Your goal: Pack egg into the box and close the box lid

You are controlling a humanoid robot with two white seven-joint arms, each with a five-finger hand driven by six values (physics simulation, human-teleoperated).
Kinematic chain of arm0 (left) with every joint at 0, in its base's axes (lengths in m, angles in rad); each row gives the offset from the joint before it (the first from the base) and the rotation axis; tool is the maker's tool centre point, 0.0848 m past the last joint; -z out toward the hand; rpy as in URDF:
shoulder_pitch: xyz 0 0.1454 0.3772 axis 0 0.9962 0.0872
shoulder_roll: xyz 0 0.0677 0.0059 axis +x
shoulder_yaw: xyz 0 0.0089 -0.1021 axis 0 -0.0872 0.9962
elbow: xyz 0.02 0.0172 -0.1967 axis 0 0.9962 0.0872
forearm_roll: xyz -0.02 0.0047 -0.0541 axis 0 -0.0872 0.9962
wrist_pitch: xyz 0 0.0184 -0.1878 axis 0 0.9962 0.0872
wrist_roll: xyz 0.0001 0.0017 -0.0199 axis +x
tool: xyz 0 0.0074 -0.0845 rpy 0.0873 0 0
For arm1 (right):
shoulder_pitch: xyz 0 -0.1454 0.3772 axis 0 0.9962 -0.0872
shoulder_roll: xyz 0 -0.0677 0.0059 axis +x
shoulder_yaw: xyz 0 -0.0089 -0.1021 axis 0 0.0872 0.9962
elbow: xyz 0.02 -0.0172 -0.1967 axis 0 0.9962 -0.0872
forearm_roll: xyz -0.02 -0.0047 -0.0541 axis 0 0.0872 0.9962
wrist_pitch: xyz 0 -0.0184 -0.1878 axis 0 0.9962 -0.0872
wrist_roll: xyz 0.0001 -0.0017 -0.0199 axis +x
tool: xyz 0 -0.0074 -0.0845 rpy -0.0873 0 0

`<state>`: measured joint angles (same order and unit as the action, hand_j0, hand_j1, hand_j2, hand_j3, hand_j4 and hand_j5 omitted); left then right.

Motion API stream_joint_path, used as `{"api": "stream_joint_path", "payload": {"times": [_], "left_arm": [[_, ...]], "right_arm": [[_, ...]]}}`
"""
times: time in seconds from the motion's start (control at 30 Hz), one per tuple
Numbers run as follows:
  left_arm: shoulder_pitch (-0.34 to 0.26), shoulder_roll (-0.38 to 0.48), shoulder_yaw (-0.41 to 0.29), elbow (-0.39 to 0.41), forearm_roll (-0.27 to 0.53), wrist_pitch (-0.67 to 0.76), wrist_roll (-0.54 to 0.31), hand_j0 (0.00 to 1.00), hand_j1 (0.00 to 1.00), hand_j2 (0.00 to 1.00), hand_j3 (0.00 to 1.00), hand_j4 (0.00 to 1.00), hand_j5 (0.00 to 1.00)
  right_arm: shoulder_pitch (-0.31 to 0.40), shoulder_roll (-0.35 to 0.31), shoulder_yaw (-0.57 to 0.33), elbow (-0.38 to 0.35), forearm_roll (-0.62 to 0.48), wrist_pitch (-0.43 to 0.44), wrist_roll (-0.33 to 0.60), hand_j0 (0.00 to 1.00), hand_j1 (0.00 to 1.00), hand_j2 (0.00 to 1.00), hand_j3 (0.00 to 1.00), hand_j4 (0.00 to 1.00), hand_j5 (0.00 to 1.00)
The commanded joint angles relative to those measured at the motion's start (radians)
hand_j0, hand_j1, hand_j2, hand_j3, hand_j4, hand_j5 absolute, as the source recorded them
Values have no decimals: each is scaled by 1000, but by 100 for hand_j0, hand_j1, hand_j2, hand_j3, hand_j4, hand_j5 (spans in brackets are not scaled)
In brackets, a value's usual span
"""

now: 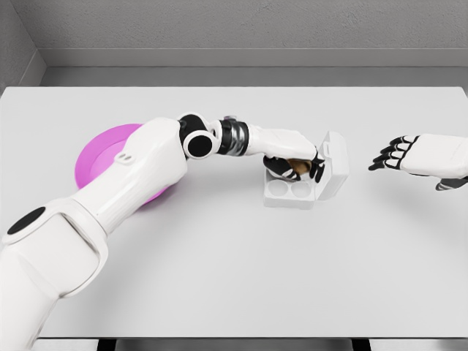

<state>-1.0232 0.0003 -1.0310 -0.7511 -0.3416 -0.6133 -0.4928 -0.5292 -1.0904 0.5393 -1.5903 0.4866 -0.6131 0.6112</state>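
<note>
Left hand (pixel 296 162) curled around a brown egg (pixel 295 167), holding it from above. Hanging right over the back row of the box (pixel 290 189), at the far cups. Hard to tell if the egg sits in a cup yet or floats just above one. Two round cups at the front of the box showing, both with nothing in them. Lid (pixel 333 165) of the box standing up and open, on the right side, just beside the fingertips. Box out on the white table (pixel 219 278), near the middle.

Behind the left arm, a pink plate (pixel 99 157), mostly hidden by the arm, well apart from the box.

Right hand (pixel 398 153) off to the right, well apart from the box, fingers spread out and holding nothing, floating over the table.

Some ways to go wrong from here. Letting go too high: egg could bounce off the edge of a cup and roll out on the table. Fingers so close to the lid: could bump it and knock it shut on the hand, or push the whole light box sideways. Pulling the hand out too fast: could drag the egg back out. Lid not closed yet, so most likely a job for later, maybe for the right hand.
</note>
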Motion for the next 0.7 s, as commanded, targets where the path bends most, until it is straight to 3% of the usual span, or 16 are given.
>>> {"api": "stream_joint_path", "payload": {"times": [0.0, 0.1, 0.67], "left_arm": [[0, 0, 2, -1, 7, 2, 0, 58, 58, 58, 58, 58, 58], [-2, 0, 2, -1, 7, 2, 0, 67, 67, 67, 67, 67, 67], [0, 0, 3, -1, 9, 2, 0, 72, 72, 72, 72, 72, 72]], "right_arm": [[0, -5, -2, 1, -3, 2, 0, 100, 100, 100, 100, 100, 100], [0, -3, -2, 1, -3, 2, 0, 100, 100, 100, 100, 100, 100], [0, -5, -2, 0, -3, 2, 0, 100, 100, 100, 100, 100, 100]]}}
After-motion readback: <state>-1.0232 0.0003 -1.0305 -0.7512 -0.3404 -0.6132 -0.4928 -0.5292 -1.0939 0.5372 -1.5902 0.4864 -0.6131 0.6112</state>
